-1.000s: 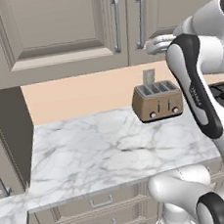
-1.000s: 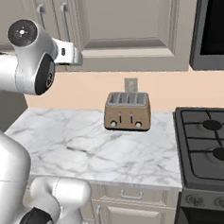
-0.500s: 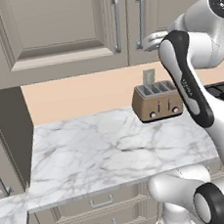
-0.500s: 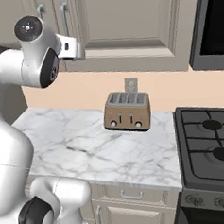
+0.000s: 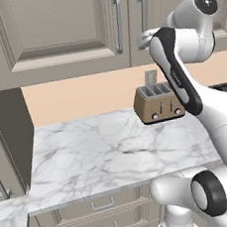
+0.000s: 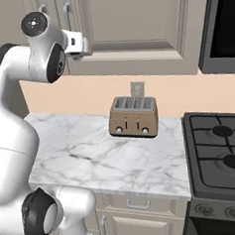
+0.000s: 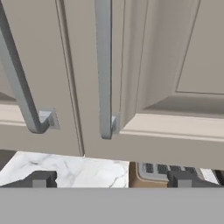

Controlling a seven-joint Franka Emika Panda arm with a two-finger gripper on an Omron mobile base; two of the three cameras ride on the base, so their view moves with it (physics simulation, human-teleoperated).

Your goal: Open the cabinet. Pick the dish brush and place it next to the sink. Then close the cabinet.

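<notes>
Raised to the bottom edge of the cabinet (image 5: 67, 36), our claw (image 7: 109, 178) stands released, its two dark finger tips (image 7: 40, 179) set wide apart with nothing between them. From the hand view we look straight at the seam where the two doors meet. The left door's handle (image 7: 19, 83) slants across the left of that view, and the right door's handle (image 7: 103, 70) runs down just beside the seam and ends in a small bend near the door's lower rail. Both doors sit flush and shut, so the cabinet is closed. The claw is close in front of the handles but we see no contact with either one.

In the left base view the same two silver bar handles (image 5: 118, 22) hang side by side at the inner edges of the recessed-panel doors, and the arm's wrist reaches up just beside the right-hand one. In the right base view the wrist sits against the lower part of the cabinet (image 6: 128, 24), up at the left.

Below, the marble surface (image 5: 104, 146) carries a brown four-slot toaster (image 5: 158, 104) standing against the peach back wall, under a wall outlet (image 6: 137, 89). To the right of the surface a black gas stove (image 6: 219, 154) adjoins it. Drawers with small horizontal pulls (image 5: 103, 204) run beneath the surface's front edge.
</notes>
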